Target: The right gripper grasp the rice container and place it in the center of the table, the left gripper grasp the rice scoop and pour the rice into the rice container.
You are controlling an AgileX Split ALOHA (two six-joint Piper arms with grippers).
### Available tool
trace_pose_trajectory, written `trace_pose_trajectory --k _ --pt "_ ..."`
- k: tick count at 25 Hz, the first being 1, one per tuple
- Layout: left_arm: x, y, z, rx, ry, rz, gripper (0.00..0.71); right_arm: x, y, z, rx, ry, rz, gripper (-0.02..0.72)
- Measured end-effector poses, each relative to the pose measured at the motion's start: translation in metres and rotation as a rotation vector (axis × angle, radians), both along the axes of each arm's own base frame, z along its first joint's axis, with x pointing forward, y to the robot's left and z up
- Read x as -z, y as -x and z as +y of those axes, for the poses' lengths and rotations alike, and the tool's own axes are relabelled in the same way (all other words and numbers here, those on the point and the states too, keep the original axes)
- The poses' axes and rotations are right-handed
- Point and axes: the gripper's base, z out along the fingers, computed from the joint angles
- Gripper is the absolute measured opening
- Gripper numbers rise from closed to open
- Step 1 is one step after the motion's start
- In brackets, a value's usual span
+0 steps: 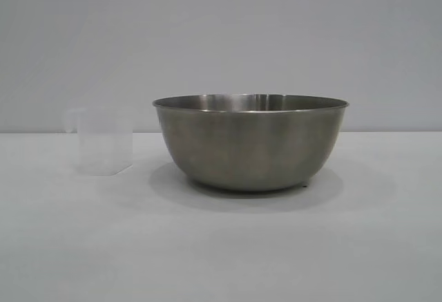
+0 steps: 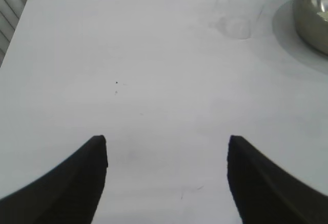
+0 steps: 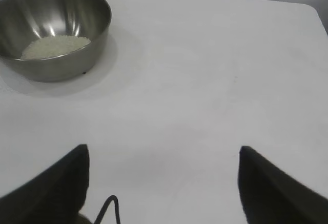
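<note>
Already the rice (image 3: pixel 56 46) lies in the rice container (image 1: pixel 250 143) mid-table (image 1: pixel 221 247), the rice scoop (image 1: pixel 103 141) upright beside it. Both the left gripper (image 2: pixel 166 155) and right gripper (image 3: pixel 164 165) hang wide, empty, well back; the left one is nearer the scoop.

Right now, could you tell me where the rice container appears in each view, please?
Exterior view: rice container centre, on the table, rice scoop to its left.
Left wrist view: only an edge at the upper right corner.
Right wrist view: upper left, rice inside.
Shared landmark: the white table.
</note>
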Motion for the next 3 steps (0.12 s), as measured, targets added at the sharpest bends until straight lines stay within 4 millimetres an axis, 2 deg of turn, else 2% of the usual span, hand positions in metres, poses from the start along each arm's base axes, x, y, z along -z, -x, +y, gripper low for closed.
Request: trace_pose_trajectory --k 3 --pt "0.0 0.0 0.0 0.001 -0.001 0.0 0.436 0.0 0.0 0.0 0.0 0.0 0.0 0.566"
